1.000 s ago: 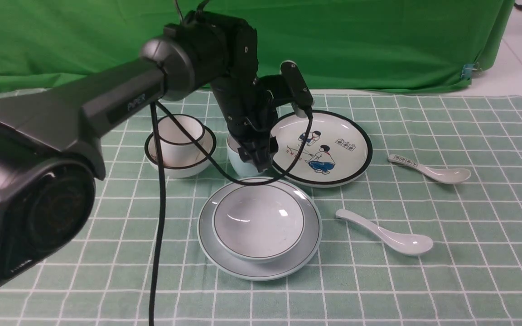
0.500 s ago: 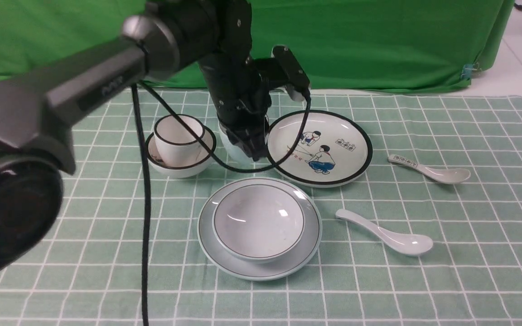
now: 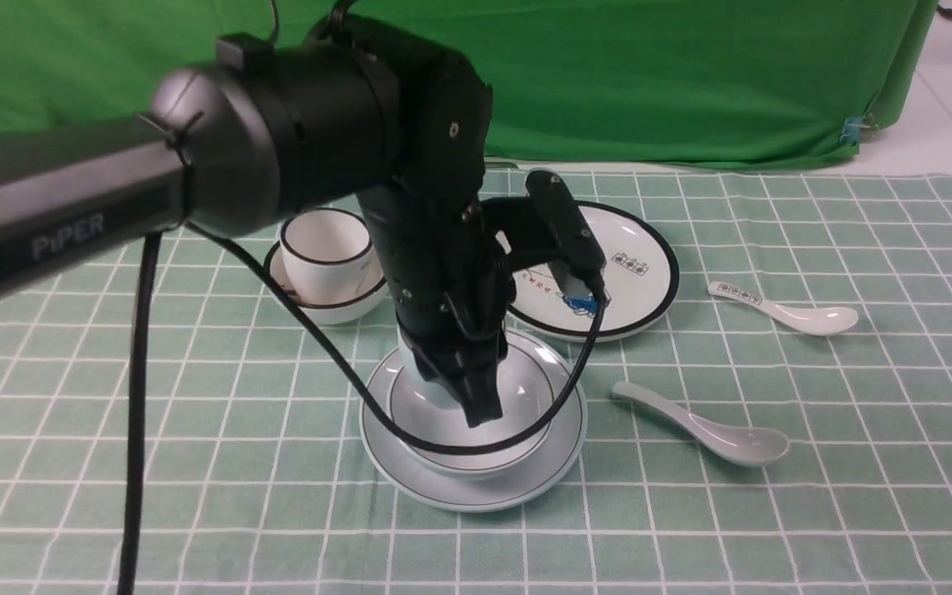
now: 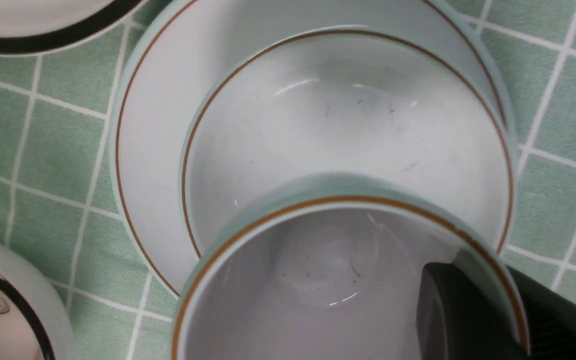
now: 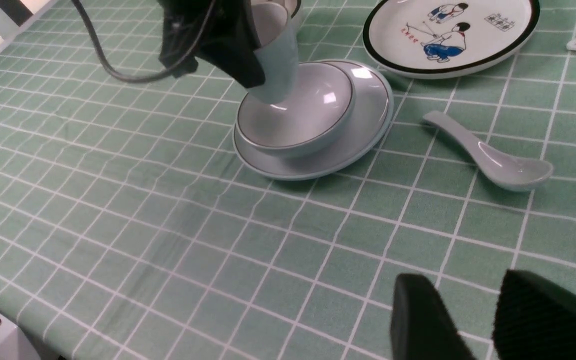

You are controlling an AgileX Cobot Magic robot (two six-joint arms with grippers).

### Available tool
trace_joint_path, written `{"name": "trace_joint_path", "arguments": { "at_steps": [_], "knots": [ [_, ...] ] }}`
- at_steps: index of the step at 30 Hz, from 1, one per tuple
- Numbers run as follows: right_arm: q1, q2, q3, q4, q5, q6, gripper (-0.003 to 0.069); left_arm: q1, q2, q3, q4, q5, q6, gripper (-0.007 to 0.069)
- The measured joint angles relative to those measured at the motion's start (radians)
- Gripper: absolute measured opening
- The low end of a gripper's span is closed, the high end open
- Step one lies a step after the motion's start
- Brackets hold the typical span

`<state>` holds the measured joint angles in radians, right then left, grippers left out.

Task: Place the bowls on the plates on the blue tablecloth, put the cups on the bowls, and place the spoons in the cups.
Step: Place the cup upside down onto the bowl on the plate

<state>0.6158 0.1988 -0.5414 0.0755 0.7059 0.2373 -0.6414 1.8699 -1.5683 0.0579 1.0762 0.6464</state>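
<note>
Far left, the white cup with a thin black rim sits in the small white black-rimmed bowl, which rests on the blue-green checked tablecloth, not on a plate. At centre, the left gripper is clamped on the wall of the plain bluish-white cup, which hangs tilted and low over the pale thin-rimmed bowl on the plain white plate. Whether they touch is unclear. The step in hand looks like seating this cup, which calls for levelling, lowering and letting go. Further right, the black-rimmed cartoon plate is bare, and 2 spoons lie to its right: the plain white ceramic spoon and the white spoon with a printed handle. The right gripper gapes, holding nothing.
</note>
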Motion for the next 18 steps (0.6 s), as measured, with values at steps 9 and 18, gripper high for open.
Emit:
{"name": "trace_joint_path", "arguments": {
  "at_steps": [9, 18],
  "knots": [
    [0.000, 0.000, 0.000, 0.001, 0.000, 0.001, 0.0263, 0.001, 0.088, 0.009, 0.011, -0.088, 0.000, 0.0037],
    [0.000, 0.000, 0.000, 0.012, 0.000, 0.005, 0.0265, 0.001, 0.103, 0.009, 0.003, -0.092, -0.002, 0.0076]
  ]
}}
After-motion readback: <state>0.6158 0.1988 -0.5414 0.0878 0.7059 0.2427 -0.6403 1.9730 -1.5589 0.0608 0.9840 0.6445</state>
